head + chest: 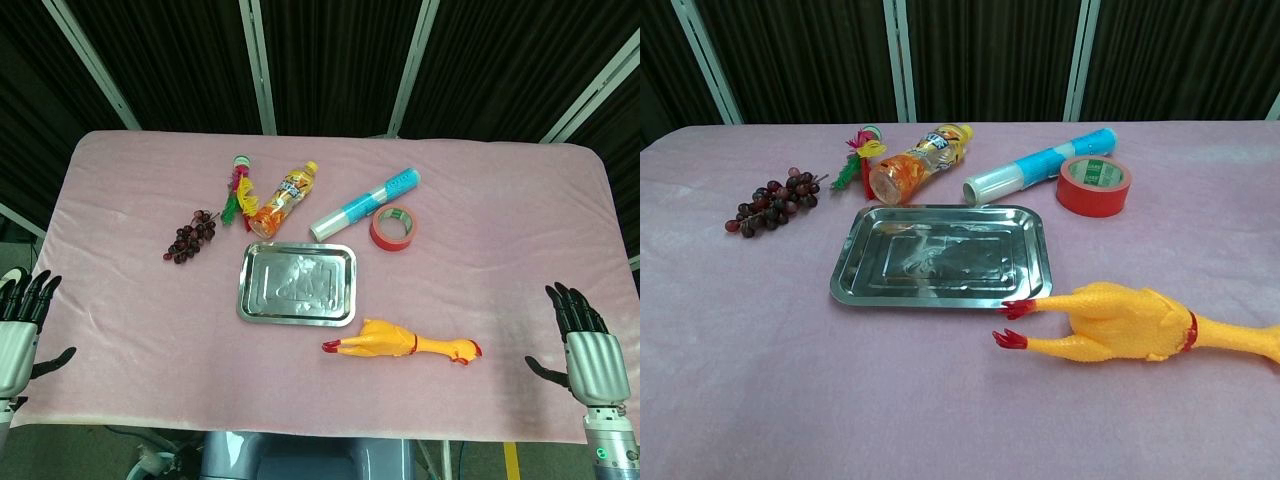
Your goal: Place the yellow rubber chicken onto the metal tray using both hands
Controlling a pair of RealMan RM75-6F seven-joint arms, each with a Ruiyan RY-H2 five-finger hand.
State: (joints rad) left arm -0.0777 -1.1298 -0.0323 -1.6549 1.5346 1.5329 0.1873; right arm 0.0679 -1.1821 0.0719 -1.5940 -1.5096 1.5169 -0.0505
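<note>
Nothing's done yet on this one. Both hands sit at the near corners of the desk, left hand (20, 325) and right hand (590, 350), fingers spread, holding nothing, well apart from everything. The rubber chicken (400, 344) lies on the pink cloth just in front of the tray (247, 290), not touching it. Plenty of bare cloth on both sides for reaching in. Farther back: grapes (190, 236), bottle (283, 198), tape roll (395, 228).

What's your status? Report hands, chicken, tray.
Left hand and right hand open, at the table edges. Rubber chicken lying on the cloth beside the metal tray, untouched. Tray empty, nothing in the way.
</note>
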